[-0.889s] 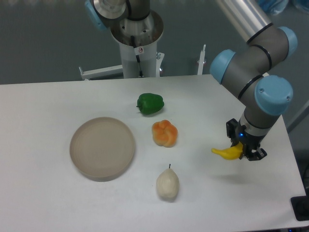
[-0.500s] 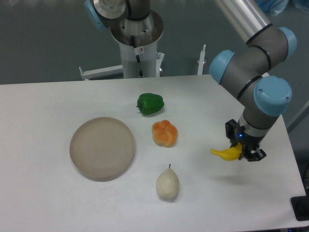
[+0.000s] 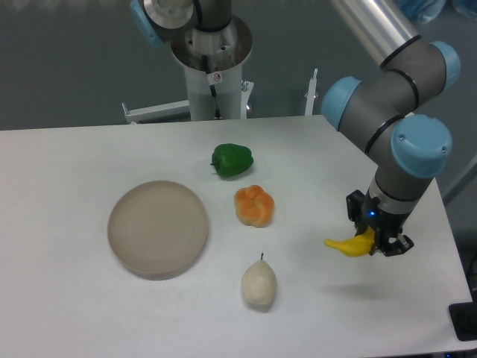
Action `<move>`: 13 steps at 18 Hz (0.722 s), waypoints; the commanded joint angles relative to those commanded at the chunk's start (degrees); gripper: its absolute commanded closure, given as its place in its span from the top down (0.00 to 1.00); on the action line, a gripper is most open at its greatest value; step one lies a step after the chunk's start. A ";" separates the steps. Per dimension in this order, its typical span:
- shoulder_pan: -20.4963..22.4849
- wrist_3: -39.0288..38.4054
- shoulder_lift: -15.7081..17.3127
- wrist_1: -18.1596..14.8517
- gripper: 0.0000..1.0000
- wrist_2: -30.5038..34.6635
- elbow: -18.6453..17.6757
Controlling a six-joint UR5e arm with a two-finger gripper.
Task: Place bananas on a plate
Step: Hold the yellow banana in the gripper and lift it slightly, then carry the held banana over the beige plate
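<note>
Claw, lower right of the frame, clenched on the bananas: one bright yellow curved fruit held by its right end, the free tip pointing left. The fruit hangs clear of the table, with a faint shadow on the surface below and to its right. The plate lies empty at centre left, well apart from the claw. Between them sit the orange pepper, upper middle, and the pale pear, lower middle; the green pepper lies farther up, off the likely path.

To carry well, you should keep the fruit at or above its present height while crossing leftward, so the drooping free tip passes over the pear's stem and the orange pepper rather than brushing them. The grip is near one end, so the banana may swing; move smoothly. Bring the fruit's middle, not the claw, over the plate's centre, lower until it nearly rests inside the rim, then release
</note>
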 joint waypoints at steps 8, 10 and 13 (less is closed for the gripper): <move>-9.31 -9.39 2.37 -0.61 0.14 0.09 -1.05; -11.59 -11.85 2.90 -0.53 0.14 0.09 -1.41; -14.75 -16.16 3.95 -0.79 0.15 0.17 -1.58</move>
